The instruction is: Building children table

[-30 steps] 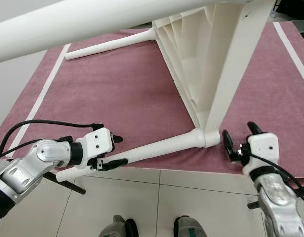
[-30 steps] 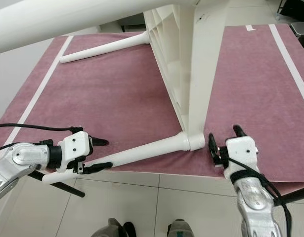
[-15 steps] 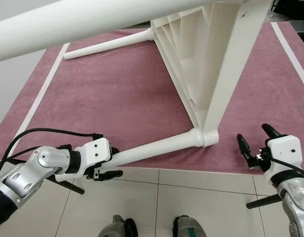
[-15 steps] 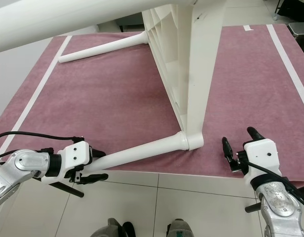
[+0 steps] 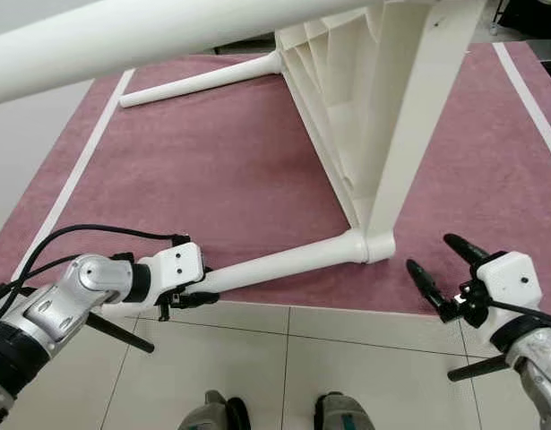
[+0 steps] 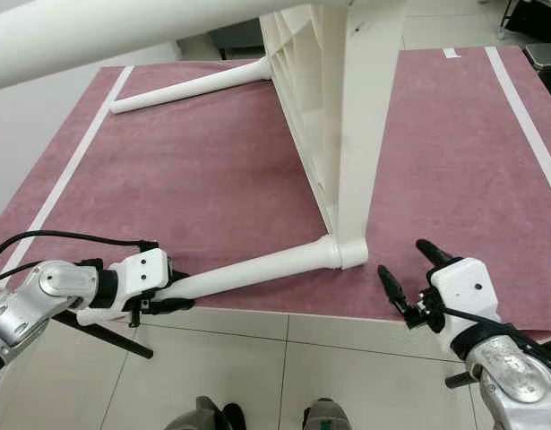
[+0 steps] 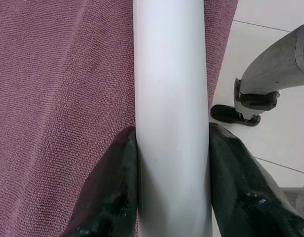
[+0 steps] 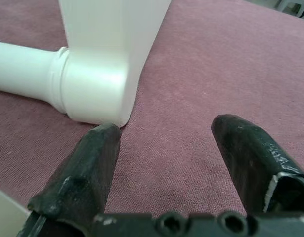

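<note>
A white plastic children's table (image 5: 409, 116) stands on its side on a maroon rug (image 5: 212, 179). Its near leg (image 5: 284, 262) runs from the lower corner socket (image 8: 95, 94) out to the left along the rug's front edge. My left gripper (image 5: 193, 285) is shut on this leg near its free end, and both black fingers (image 7: 117, 168) press against the white tube (image 7: 171, 98). A far leg (image 5: 199, 81) lies toward the back left. My right gripper (image 5: 430, 252) hangs open just right of the corner socket, a little above the rug and holding nothing.
A third leg (image 5: 123, 45) crosses the top of the view close to my head. White tape lines (image 5: 69, 179) edge the rug. Pale floor tiles (image 5: 284, 358) lie in front, with my feet (image 5: 221, 412) and black stand bars (image 5: 118, 331) on them.
My left gripper has dropped a little along the near leg and shut on it. My right gripper has drawn back to the right, away from the corner socket.
</note>
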`<state>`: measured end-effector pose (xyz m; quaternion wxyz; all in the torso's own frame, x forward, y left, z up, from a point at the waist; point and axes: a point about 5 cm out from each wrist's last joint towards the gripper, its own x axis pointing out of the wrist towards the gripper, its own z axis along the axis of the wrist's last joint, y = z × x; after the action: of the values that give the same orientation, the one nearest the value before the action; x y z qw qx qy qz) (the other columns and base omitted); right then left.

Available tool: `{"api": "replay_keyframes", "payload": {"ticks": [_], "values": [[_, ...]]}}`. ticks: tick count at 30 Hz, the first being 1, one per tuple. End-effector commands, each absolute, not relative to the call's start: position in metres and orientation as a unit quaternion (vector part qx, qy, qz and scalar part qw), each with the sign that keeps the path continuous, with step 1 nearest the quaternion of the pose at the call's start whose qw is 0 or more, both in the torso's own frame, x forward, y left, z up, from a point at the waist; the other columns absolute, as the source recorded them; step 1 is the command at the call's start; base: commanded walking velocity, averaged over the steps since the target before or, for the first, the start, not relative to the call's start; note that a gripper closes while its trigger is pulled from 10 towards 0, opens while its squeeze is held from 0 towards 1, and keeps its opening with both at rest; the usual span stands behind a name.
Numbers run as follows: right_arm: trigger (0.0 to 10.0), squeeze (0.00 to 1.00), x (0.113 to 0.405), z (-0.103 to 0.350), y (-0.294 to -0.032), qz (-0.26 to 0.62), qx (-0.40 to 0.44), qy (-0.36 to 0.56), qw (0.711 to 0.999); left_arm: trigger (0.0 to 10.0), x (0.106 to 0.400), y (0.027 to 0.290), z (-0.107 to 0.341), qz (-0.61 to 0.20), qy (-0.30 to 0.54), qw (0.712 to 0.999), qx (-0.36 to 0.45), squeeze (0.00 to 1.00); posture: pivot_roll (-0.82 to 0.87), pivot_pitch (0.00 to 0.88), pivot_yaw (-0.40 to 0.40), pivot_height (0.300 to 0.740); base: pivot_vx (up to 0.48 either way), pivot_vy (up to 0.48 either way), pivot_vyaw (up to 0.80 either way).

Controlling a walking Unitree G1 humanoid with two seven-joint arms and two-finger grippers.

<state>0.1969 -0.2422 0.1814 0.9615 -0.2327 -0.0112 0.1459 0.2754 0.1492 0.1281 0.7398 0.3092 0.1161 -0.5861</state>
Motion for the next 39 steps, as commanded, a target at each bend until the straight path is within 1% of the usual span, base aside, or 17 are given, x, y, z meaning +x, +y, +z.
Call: {"api": "replay_keyframes", "payload": {"ticks": [1,9,11,15,18,20,21,23,28,31,32,33,34,35,36,37,39], "values": [[10.0,0.00,0.194,0.182,-0.239,0.160,-0.231,-0.007,0.960,0.0,0.278,0.155,0.127,-0.579,0.127,0.739,0.319,0.00,-0.16,0.161,0.147,0.740,0.000,0.000,0.00],[10.0,0.00,0.195,0.182,-0.235,0.166,-0.227,-0.009,0.960,0.0,0.284,0.151,0.147,-0.588,0.088,0.735,0.327,0.00,-0.15,0.163,0.146,0.740,0.000,0.000,0.00],[10.0,0.00,0.196,0.181,-0.231,0.175,-0.222,-0.007,0.959,0.0,0.282,0.152,0.165,-0.617,0.065,0.706,0.340,0.00,-0.15,0.164,0.145,0.740,0.000,0.000,0.00],[10.0,0.00,0.196,0.181,-0.231,0.175,-0.222,-0.007,0.959,0.0,0.282,0.152,0.165,-0.617,0.065,0.706,0.340,0.00,-0.15,0.164,0.145,0.740,0.000,0.000,0.00],[10.0,0.00,0.199,0.181,-0.224,0.191,-0.217,-0.006,0.957,0.0,0.282,0.162,0.179,-0.648,0.060,0.648,0.396,0.00,-0.14,0.169,0.145,0.740,0.000,0.000,0.00],[10.0,0.00,0.199,0.181,-0.224,0.191,-0.217,-0.006,0.957,0.0,0.282,0.162,0.179,-0.648,0.060,0.648,0.396,0.00,-0.14,0.169,0.145,0.740,0.000,0.000,0.00],[10.0,0.00,0.199,0.181,-0.222,0.195,-0.215,-0.007,0.957,0.0,0.286,0.167,0.179,-0.647,0.066,0.637,0.413,0.00,-0.14,0.169,0.147,0.740,0.000,0.000,0.00],[10.0,0.00,0.199,0.181,-0.219,0.200,-0.212,-0.009,0.956,0.0,0.290,0.172,0.177,-0.642,0.072,0.632,0.427,0.00,-0.14,0.170,0.146,0.740,0.000,0.000,0.00],[10.0,0.00,0.198,0.181,-0.215,0.213,-0.207,-0.008,0.955,0.0,0.300,0.180,0.169,-0.621,0.087,0.633,0.454,0.00,-0.15,0.170,0.143,0.740,0.000,0.000,0.00],[10.0,0.00,0.196,0.180,-0.209,0.232,-0.202,-0.004,0.952,0.0,0.311,0.187,0.162,-0.595,0.098,0.643,0.472,0.00,-0.15,0.170,0.142,0.740,0.000,0.000,0.00],[10.0,0.00,0.195,0.180,-0.207,0.238,-0.200,-0.004,0.950,2.9,0.314,0.190,0.160,-0.582,0.103,0.647,0.482,0.00,-0.15,0.169,0.141,0.740,0.000,0.000,0.00],[10.0,0.00,0.195,0.180,-0.207,0.238,-0.200,-0.004,0.950,2.9,0.314,0.190,0.160,-0.582,0.103,0.647,0.482,0.00,-0.15,0.169,0.141,0.740,0.000,0.000,0.00],[10.0,0.00,0.195,0.181,-0.207,0.240,-0.200,-0.003,0.950,3.4,0.316,0.192,0.158,-0.574,0.108,0.648,0.489,0.00,-0.15,0.169,0.141,0.740,0.000,0.000,0.00],[10.0,0.00,0.194,0.181,-0.206,0.241,-0.200,-0.003,0.950,7.8,0.318,0.195,0.155,-0.565,0.114,0.651,0.494,0.00,-0.15,0.169,0.141,0.740,0.000,0.000,0.00],[10.0,0.00,0.194,0.181,-0.206,0.241,-0.200,-0.003,0.950,7.8,0.318,0.195,0.155,-0.565,0.114,0.651,0.494,0.00,-0.15,0.169,0.141,0.740,0.000,0.000,0.00],[10.0,0.00,0.194,0.181,-0.207,0.241,-0.200,-0.003,0.950,8.4,0.319,0.199,0.151,-0.555,0.123,0.651,0.503,0.00,-0.15,0.169,0.140,0.740,0.000,0.000,0.00],[10.0,0.00,0.194,0.181,-0.207,0.241,-0.200,-0.003,0.950,8.4,0.319,0.199,0.151,-0.555,0.123,0.651,0.503,0.00,-0.15,0.169,0.140,0.740,0.000,0.000,0.00]]}}
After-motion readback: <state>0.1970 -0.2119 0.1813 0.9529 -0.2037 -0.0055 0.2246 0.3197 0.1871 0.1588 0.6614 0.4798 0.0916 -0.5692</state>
